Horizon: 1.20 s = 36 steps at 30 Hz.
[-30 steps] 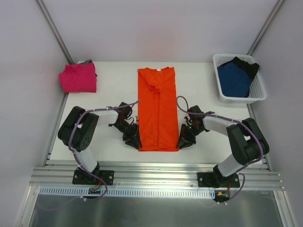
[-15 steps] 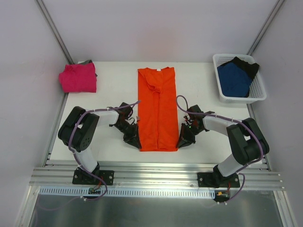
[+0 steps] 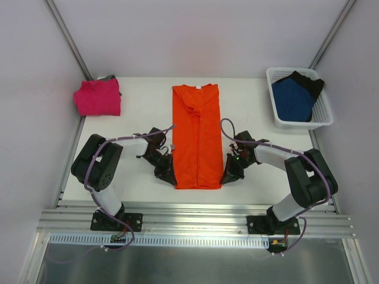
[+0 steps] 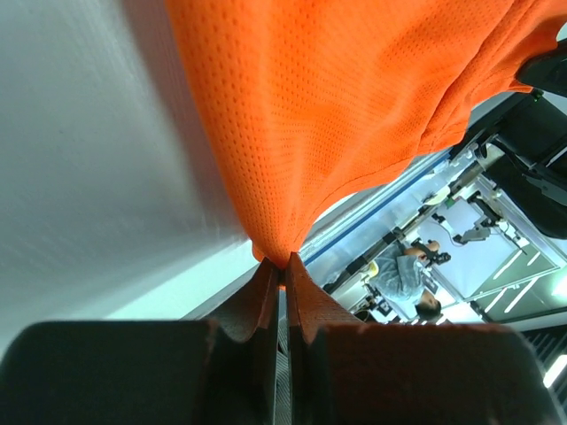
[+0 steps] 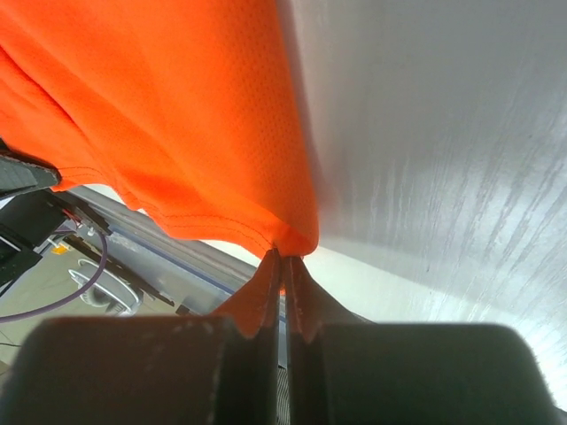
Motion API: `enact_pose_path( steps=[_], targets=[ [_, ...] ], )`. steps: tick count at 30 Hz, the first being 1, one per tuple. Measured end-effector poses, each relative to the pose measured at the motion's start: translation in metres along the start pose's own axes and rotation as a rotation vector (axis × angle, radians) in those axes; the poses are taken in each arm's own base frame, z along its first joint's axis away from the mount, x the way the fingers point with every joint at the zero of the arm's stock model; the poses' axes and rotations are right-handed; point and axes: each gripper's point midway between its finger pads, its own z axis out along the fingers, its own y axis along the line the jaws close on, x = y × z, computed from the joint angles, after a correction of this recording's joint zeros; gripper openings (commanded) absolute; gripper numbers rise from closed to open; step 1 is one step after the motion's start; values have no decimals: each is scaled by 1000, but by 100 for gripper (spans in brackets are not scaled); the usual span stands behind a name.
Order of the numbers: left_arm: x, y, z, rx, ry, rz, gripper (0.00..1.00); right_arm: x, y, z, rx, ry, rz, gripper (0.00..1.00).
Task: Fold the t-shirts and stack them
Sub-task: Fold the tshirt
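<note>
Both jaws had closed since a second before; left gripper (image 4: 283, 266) and right gripper (image 5: 283, 255) pinched near corners of the orange shirt (image 3: 197, 136) lying mid table (image 3: 142, 115). Thin pinches could slip when lifting.

A white table (image 3: 142, 112) fills the middle of the scene. A white plastic mesh basket (image 3: 324, 111) stands on its far right corner. Pale walls (image 3: 195, 35) close in the back and both sides. A slanted metal strut runs up on the left (image 3: 68, 38) and another on the right (image 3: 331, 35). Along the near edge of the table lie aluminium rails (image 3: 195, 222), with a shiny metal sheet (image 3: 195, 263) below them. Past the table edge in the left wrist view, a person in a grey top (image 4: 400, 273) shows small among stands and equipment.
</note>
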Motion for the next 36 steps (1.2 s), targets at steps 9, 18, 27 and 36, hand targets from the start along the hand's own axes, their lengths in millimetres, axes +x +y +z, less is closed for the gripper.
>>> enact_pose_path(
  steps=[9, 18, 27, 36],
  targets=[
    [-4, -10, -8, 10, -22, 54, 0, -7, 14, -13, -32, -45, -47, 0],
    [-12, -32, -32, 20, -96, 180, 0, -26, 46, -41, -92, -141, -144, 1],
    [-29, -44, -59, 7, -173, 237, 0, -44, 52, -64, -101, -212, -166, 0],
    [-86, -81, -99, 32, -315, 315, 0, -81, 73, -97, -139, -323, -181, 0]
  ],
)
